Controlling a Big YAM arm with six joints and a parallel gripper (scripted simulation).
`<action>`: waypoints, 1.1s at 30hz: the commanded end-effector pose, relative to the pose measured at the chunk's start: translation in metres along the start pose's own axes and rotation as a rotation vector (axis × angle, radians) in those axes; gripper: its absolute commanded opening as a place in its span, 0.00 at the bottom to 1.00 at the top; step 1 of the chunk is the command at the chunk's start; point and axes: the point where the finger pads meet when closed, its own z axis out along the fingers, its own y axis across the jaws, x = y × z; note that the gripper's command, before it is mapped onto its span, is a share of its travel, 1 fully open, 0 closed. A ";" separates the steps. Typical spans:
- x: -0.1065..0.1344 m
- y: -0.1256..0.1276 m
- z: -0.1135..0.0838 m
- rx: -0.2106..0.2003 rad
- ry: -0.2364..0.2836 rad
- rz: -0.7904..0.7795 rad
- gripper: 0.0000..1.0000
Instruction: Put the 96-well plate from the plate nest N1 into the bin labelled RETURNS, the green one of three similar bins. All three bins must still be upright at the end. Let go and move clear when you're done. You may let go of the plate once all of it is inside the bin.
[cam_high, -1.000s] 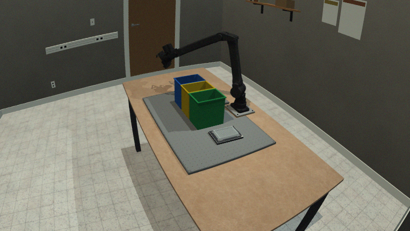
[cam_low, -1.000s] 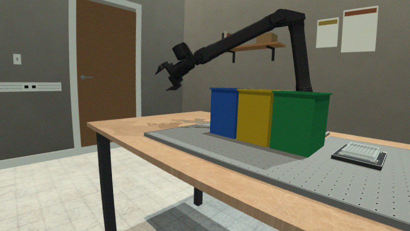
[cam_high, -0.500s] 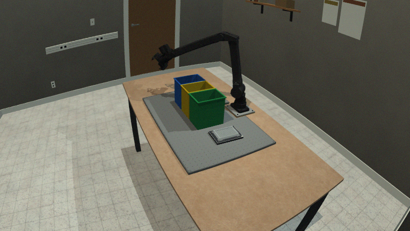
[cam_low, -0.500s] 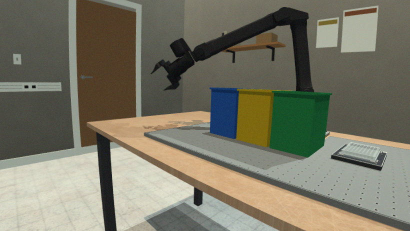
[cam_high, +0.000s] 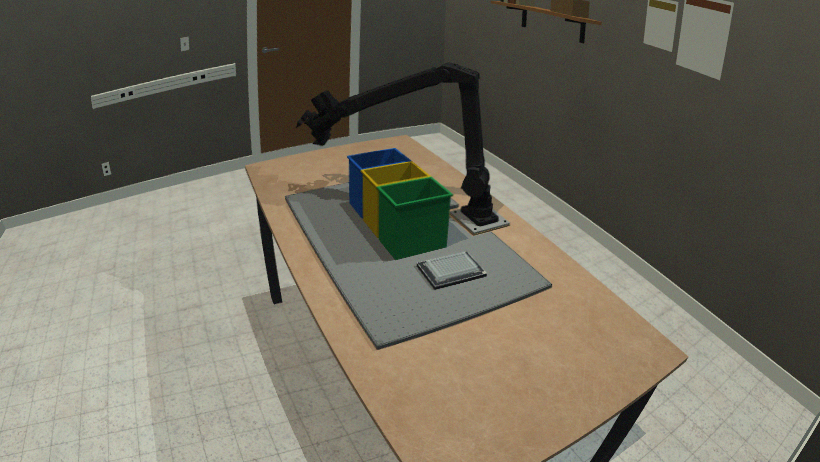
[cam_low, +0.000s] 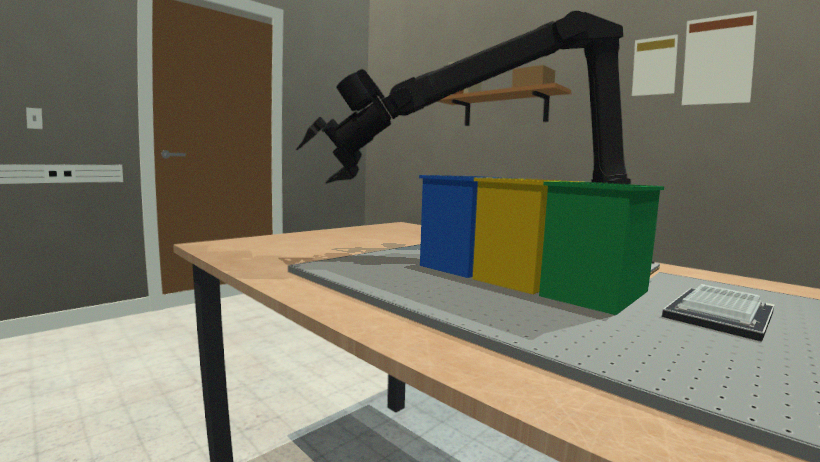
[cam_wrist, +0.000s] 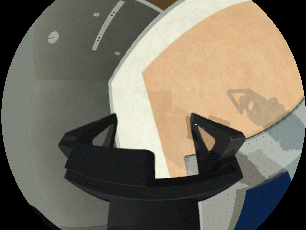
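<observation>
The clear 96-well plate (cam_high: 451, 266) lies flat in its dark plate nest (cam_high: 452, 270) on the grey mat, just in front of the green bin (cam_high: 414, 216); it also shows in the exterior view (cam_low: 724, 302). The green bin (cam_low: 596, 242) stands upright at the near end of a row of three bins. My gripper (cam_high: 312, 129) is open and empty, high in the air beyond the blue bin, over the far end of the table. In the exterior view my gripper (cam_low: 328, 150) points down and outward. In the wrist view my fingers frame bare table and floor.
The yellow bin (cam_high: 391, 189) and blue bin (cam_high: 372, 175) stand upright, touching in a row with the green one. The arm's base (cam_high: 480, 215) is bolted beside the bins. The grey perforated mat (cam_high: 401, 269) covers the table's middle. The table's far edge lies under the gripper.
</observation>
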 end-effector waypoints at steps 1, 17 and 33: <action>-0.008 0.009 -0.016 -0.006 0.000 -0.033 1.00; 0.055 0.017 -0.045 0.005 0.093 -0.132 1.00; 0.116 0.019 -0.080 0.014 0.186 -0.230 1.00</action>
